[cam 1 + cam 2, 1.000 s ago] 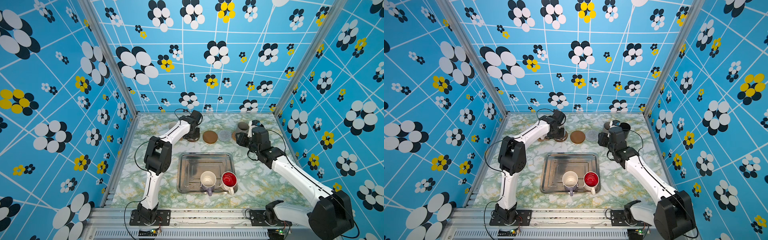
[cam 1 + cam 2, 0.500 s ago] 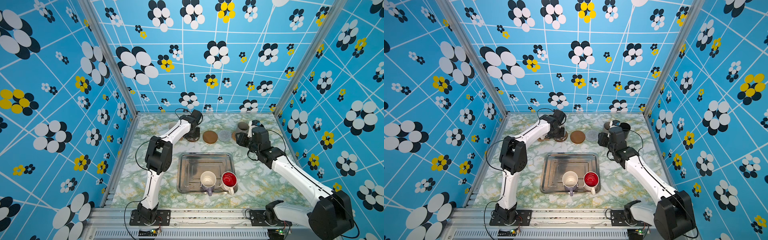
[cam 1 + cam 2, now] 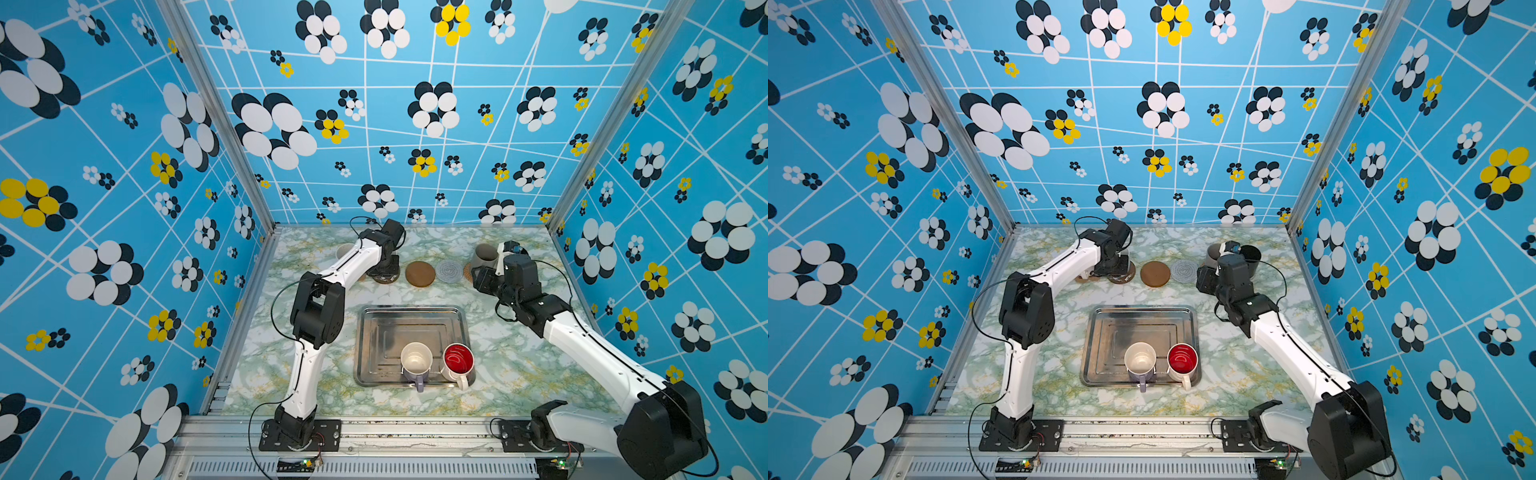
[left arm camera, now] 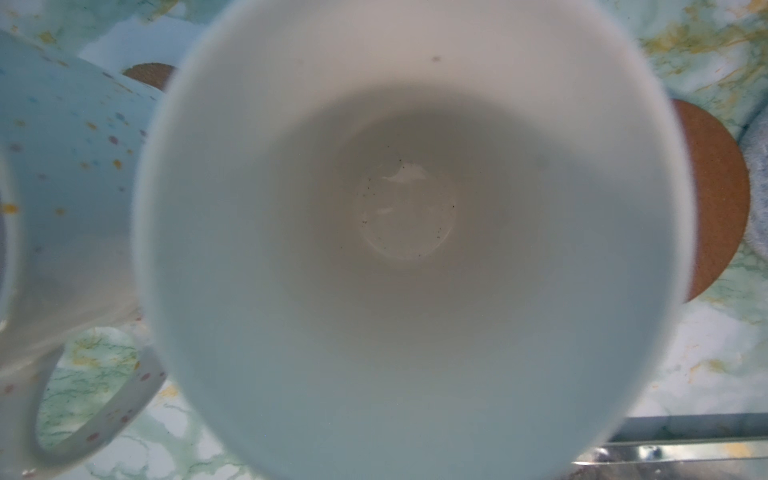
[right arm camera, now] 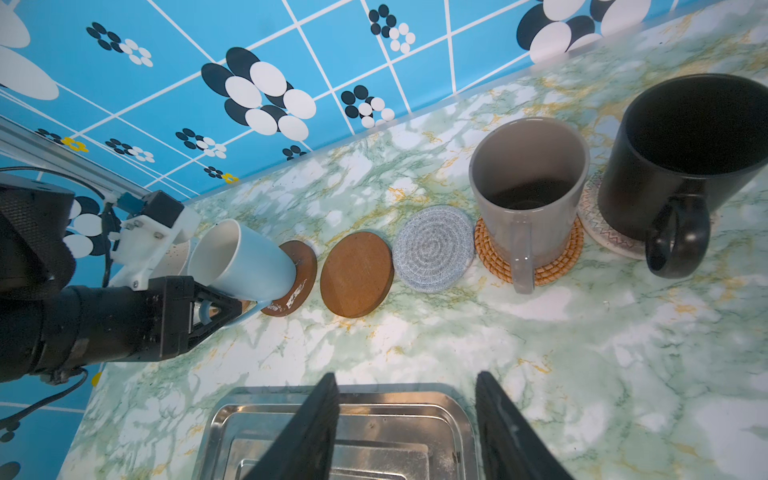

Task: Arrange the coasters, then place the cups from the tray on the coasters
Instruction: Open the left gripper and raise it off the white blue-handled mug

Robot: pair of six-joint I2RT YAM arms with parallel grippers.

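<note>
My left gripper [image 5: 208, 309] is shut on the handle of the light blue cup [image 5: 241, 257], whose base rests on a round brown coaster [image 5: 299, 274] at the back left. In the left wrist view I look straight down into that cup [image 4: 407, 232]. A cream-white speckled cup [image 4: 62, 166] stands just beside it. My right gripper [image 5: 407, 415] hangs open and empty between the tray [image 3: 370, 332] and the coaster row. On the tray stand a lilac cup [image 3: 415, 361] and a white cup with a red inside [image 3: 457, 361].
A bare brown disc [image 5: 357, 274] and a grey-white woven coaster [image 5: 434, 249] lie mid-row. The grey cup [image 5: 528, 183] stands on the rattan coaster [image 5: 552, 266], the black cup [image 5: 698, 145] on a pale patterned coaster [image 5: 606, 237]. Blue walls enclose three sides.
</note>
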